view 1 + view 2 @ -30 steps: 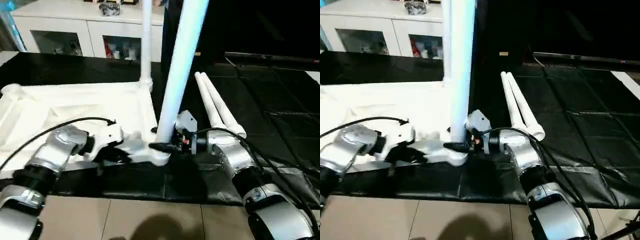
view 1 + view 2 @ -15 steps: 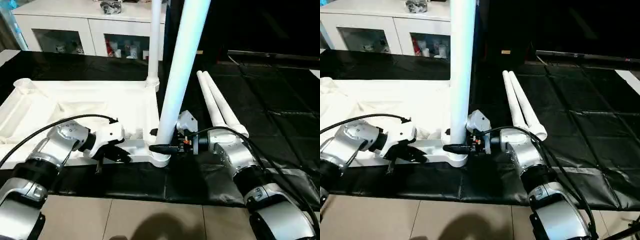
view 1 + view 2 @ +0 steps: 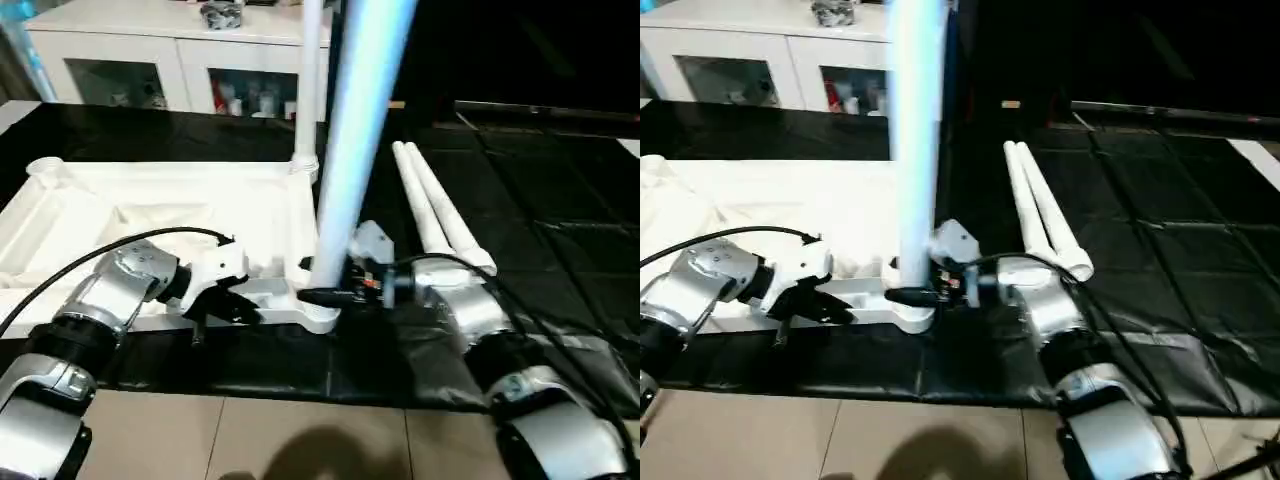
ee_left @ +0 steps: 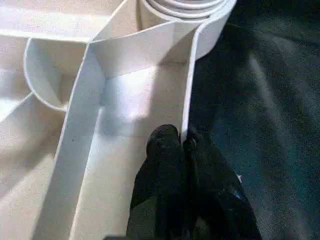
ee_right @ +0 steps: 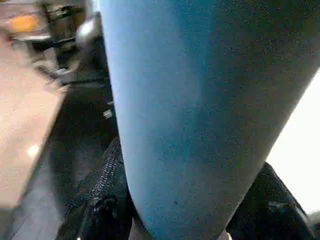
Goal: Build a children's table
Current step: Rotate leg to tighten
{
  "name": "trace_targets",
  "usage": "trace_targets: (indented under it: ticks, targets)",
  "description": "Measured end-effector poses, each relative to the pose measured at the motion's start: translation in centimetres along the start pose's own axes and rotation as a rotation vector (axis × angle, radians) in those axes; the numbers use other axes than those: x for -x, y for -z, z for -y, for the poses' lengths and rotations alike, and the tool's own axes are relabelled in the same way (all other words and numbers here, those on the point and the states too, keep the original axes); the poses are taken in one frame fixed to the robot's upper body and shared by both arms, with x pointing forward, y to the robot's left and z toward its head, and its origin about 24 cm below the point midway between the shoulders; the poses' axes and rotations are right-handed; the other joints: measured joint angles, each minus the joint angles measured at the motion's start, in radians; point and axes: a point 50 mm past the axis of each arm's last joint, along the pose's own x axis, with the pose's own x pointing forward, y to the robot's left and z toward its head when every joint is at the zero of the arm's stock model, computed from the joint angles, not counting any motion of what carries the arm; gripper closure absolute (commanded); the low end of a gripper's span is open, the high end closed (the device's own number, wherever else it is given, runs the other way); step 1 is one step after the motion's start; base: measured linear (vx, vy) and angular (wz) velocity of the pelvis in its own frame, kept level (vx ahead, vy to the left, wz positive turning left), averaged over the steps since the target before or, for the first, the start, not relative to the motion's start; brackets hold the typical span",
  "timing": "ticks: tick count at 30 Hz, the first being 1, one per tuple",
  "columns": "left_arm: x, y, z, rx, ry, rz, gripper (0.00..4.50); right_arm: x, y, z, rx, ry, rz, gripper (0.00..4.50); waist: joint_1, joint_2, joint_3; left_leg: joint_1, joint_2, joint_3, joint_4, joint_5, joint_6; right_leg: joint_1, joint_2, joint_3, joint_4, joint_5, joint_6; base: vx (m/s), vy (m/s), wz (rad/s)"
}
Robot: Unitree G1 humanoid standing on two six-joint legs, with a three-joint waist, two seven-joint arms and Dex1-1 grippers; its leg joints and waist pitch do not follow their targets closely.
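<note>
Status: the white plastic rectangular tabletop (image 3: 150,215) lies upside down, ribbed underside up, on the black mat (image 3: 540,190) on the work table, at about 10 o'clock from the robot. One long white tapered tube leg (image 3: 310,80) stands upright in the far corner socket at 12 o'clock, looks seated. A second identical leg (image 3: 355,140) stands in the near corner socket (image 3: 318,312), and the right gripper (image 3: 325,296) has its jaws clamped around it low down, just above the socket; whether it is pushed fully home I cannot tell. Two more white tube legs (image 3: 440,215) lie side by side on the mat at 1 o'clock, untouched. My read: roughly halfway, two legs in or going in, two left, plus the flip upright. The far-left socket (image 3: 45,168) at 10 o'clock is empty; the fourth corner is not visible. The left gripper (image 4: 184,145) has its jaws pressed nearly together, pinching the thin near rim wall (image 4: 189,95) of the tabletop, likely steadying it. View differences: the head views give the layout and leg count; the left wrist view alone shows the pinch on the rim, one finger either side of the wall; the right wrist view shows the leg (image 5: 200,100) close up, between the black fingers (image 5: 102,200).
</note>
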Motion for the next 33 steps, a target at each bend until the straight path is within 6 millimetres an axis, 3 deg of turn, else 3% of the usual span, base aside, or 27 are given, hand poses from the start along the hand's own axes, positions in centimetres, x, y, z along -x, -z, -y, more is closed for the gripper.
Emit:
trace_targets:
  ticks: [2,4,6,8,9,10,11,12,13,14,15,16,17,19,20,21,22,23,24,25,26,27,29,30,31,33]
  targets:
    - [0.0,0.2,0.1,0.045,-0.052,0.016,4.50,-0.7,0.1,0.2,-0.020,0.084,-0.002,2.59,-0.013,-0.001,0.000,0.004,0.000,-0.003,0.001,0.000,0.000,0.000,-0.005,-0.010,-0.004,0.000,0.000,-0.020,0.008,-0.09]
    - [0.0,0.6,0.7,0.099,-0.106,0.048,4.50,-1.3,0.0,0.5,-0.048,0.154,0.011,2.59,-0.028,0.000,0.001,0.005,0.001,-0.008,-0.001,0.000,0.000,0.005,-0.015,-0.034,-0.017,0.000,0.000,-0.035,0.036,-0.20]
    - [-0.3,0.7,1.4,0.164,-0.157,0.076,4.50,-1.8,0.2,0.7,-0.089,0.226,0.021,2.59,-0.039,0.002,0.002,0.007,0.005,-0.023,-0.001,-0.001,-0.001,0.016,-0.019,-0.060,-0.034,0.000,0.000,-0.016,0.019,-0.09]
    - [-0.6,0.7,2.0,0.231,-0.210,0.095,4.50,-2.4,0.2,0.8,-0.124,0.287,0.017,2.59,-0.045,0.002,0.005,0.009,0.005,-0.026,0.000,-0.001,-0.002,0.023,-0.023,-0.068,-0.029,-0.003,-0.004,-0.030,0.005,-0.05]
    - [-0.8,0.6,2.2,0.254,-0.234,0.100,4.50,-2.6,0.2,0.9,-0.135,0.315,0.013,2.59,-0.045,0.000,0.006,0.011,0.005,-0.025,-0.001,-0.001,-0.002,0.024,-0.024,-0.067,-0.014,-0.006,-0.008,-0.059,-0.025,0.03]
    - [-1.1,0.3,2.3,0.282,-0.261,0.109,4.50,-2.7,0.2,1.1,-0.148,0.354,0.009,2.59,-0.034,-0.010,0.008,0.016,0.005,-0.012,-0.004,-0.001,-0.002,0.014,-0.024,-0.049,0.023,-0.028,-0.020,-0.059,-0.025,0.03]
    - [-1.5,-0.1,2.4,0.310,-0.294,0.116,4.50,-3.0,0.1,1.4,-0.160,0.398,0.002,2.59,-0.023,-0.034,0.009,0.031,0.002,0.004,-0.001,-0.003,-0.006,-0.001,-0.024,-0.025,0.042,-0.037,-0.018,0.044,-0.084,0.14]
    - [-1.8,-0.3,2.6,0.332,-0.309,0.121,4.50,-3.1,0.0,1.5,-0.173,0.427,-0.005,2.59,-0.017,-0.043,0.008,0.039,-0.005,0.009,0.011,-0.015,-0.016,-0.006,-0.024,-0.025,0.042,-0.037,-0.017,0.029,-0.087,-0.02]
    - [-2.2,-0.6,2.7,0.361,-0.330,0.131,4.50,-3.5,-0.2,1.7,-0.196,0.463,-0.015,2.59,-0.002,-0.038,0.011,0.047,-0.006,0.008,0.035,-0.054,-0.014,-0.007,-0.027,-0.033,0.038,-0.037,-0.017,0.029,-0.087,-0.02]
    - [-2.6,-1.0,2.9,0.380,-0.342,0.147,4.50,-3.8,-0.7,2.0,-0.215,0.507,-0.020,2.59,0.002,-0.015,0.008,0.036,-0.011,-0.008,0.052,-0.066,-0.008,0.003,-0.041,-0.080,0.025,-0.036,-0.016,0.047,0.021,-0.35]
    - [-3.0,-1.4,3.0,0.386,-0.350,0.157,4.50,-3.9,-0.8,2.2,-0.229,0.539,-0.024,2.59,0.004,-0.012,0.007,0.030,-0.012,-0.023,0.045,-0.065,-0.010,0.004,-0.042,-0.100,0.009,-0.036,-0.016,0.078,0.059,-0.33]
    - [-3.1,-1.6,3.1,0.385,-0.356,0.160,4.50,-3.9,-0.9,2.4,-0.237,0.553,-0.031,2.59,0.002,-0.008,0.005,0.026,-0.002,-0.031,0.039,-0.065,-0.011,0.009,-0.040,-0.116,-0.007,-0.036,-0.015,0.078,0.059,-0.33]
    - [-3.3,-1.7,3.1,0.383,-0.361,0.156,4.50,-4.1,-0.9,2.3,-0.245,0.559,-0.045,2.59,0.000,-0.008,0.004,0.027,0.009,-0.031,0.034,-0.065,-0.011,0.015,-0.030,-0.113,-0.018,-0.036,-0.016,0.000,0.000,0.00]
    - [-3.5,-1.6,3.1,0.372,-0.358,0.147,4.50,-4.2,-0.8,2.2,-0.252,0.559,-0.055,2.59,-0.001,-0.010,0.004,0.035,0.011,-0.022,0.034,-0.065,-0.011,0.016,-0.027,-0.101,-0.011,-0.033,-0.020,0.000,0.000,0.00]
    - [-3.6,-1.6,3.0,0.364,-0.356,0.145,4.50,-4.2,-0.7,2.2,-0.252,0.559,-0.062,2.59,-0.001,-0.008,0.006,0.047,0.009,-0.016,0.031,-0.065,-0.011,0.017,-0.028,-0.106,-0.015,-0.033,-0.020,0.000,0.000,0.00]
    - [-3.6,-1.5,3.0,0.363,-0.358,0.142,4.50,-4.2,-0.7,2.2,-0.251,0.558,-0.064,2.59,-0.001,-0.003,0.007,0.049,0.009,-0.017,0.030,-0.066,-0.012,0.022,-0.028,-0.117,-0.025,-0.033,-0.020,0.000,0.000,0.00]
    - [-3.5,-1.4,2.9,0.359,-0.361,0.140,4.50,-4.3,-0.8,2.2,-0.248,0.556,-0.064,2.59,-0.001,0.005,0.008,0.045,0.020,-0.022,0.027,-0.066,-0.013,0.037,-0.029,-0.134,-0.034,-0.033,-0.019,0.000,0.000,0.00]
    - [-3.4,-1.5,2.8,0.352,-0.365,0.138,4.50,-4.3,-0.8,2.2,-0.246,0.555,-0.065,2.59,0.012,0.010,0.012,0.039,0.027,-0.023,0.023,-0.066,-0.013,0.030,-0.027,-0.121,0.000,-0.048,-0.016,0.000,0.000,0.00]
    - [-3.4,-1.5,2.8,0.343,-0.368,0.128,4.50,-4.2,-0.7,2.2,-0.248,0.556,-0.069,2.59,0.021,-0.001,0.012,0.041,0.027,-0.006,0.025,-0.063,-0.017,0.027,-0.028,-0.072,0.051,-0.067,-0.017,0.023,-0.105,0.16]
    - [-3.5,-1.5,2.8,0.337,-0.372,0.121,4.50,-4.2,-0.6,2.2,-0.248,0.555,-0.075,2.59,0.027,-0.026,0.005,0.055,0.024,0.021,0.026,-0.063,-0.018,0.021,-0.027,-0.024,0.086,-0.070,-0.009,0.023,-0.105,0.16]
    - [-3.4,-1.5,2.8,0.334,-0.377,0.114,4.50,-4.3,-0.5,2.1,-0.246,0.551,-0.080,2.59,0.038,-0.044,-0.002,0.061,0.008,0.020,0.022,-0.067,-0.023,0.009,-0.024,-0.009,0.100,-0.086,-0.013,0.078,-0.128,0.20]
    - [-3.4,-1.5,2.8,0.334,-0.380,0.108,4.50,-4.3,-0.5,2.1,-0.245,0.547,-0.085,2.59,0.055,-0.042,-0.007,0.061,-0.002,0.008,0.013,-0.071,-0.027,0.004,-0.023,-0.005,0.098,-0.087,-0.015,0.094,-0.112,-0.12]
    - [-3.4,-1.6,2.8,0.330,-0.381,0.111,4.50,-4.3,-0.6,2.1,-0.238,0.542,-0.085,2.59,0.063,-0.033,-0.016,0.038,-0.015,-0.016,-0.003,-0.063,-0.037,-0.006,-0.016,-0.004,0.089,-0.085,-0.016,0.089,-0.085,-0.13]
    - [-3.3,-1.6,2.8,0.328,-0.381,0.113,4.50,-4.3,-0.6,2.2,-0.237,0.542,-0.084,2.59,0.059,-0.031,-0.018,0.036,-0.013,-0.018,-0.009,-0.045,-0.040,-0.007,-0.010,-0.003,0.088,-0.080,-0.020,0.000,0.000,0.00]
    - [-3.3,-1.6,2.8,0.327,-0.382,0.114,4.50,-4.3,-0.6,2.2,-0.239,0.543,-0.082,2.03,0.058,-0.031,-0.019,0.034,-0.011,-0.022,-0.009,-0.030,-0.045,-0.007,-0.005,-0.003,0.088,-0.075,-0.023,0.000,0.000,0.00]
    - [-3.1,-1.6,2.7,0.323,-0.382,0.118,4.50,-4.3,-0.7,2.2,-0.245,0.543,-0.078,2.03,0.054,-0.030,-0.021,0.028,-0.001,-0.025,-0.006,-0.027,-0.047,-0.005,0.007,-0.003,0.076,-0.071,-0.025,0.000,0.000,0.00]
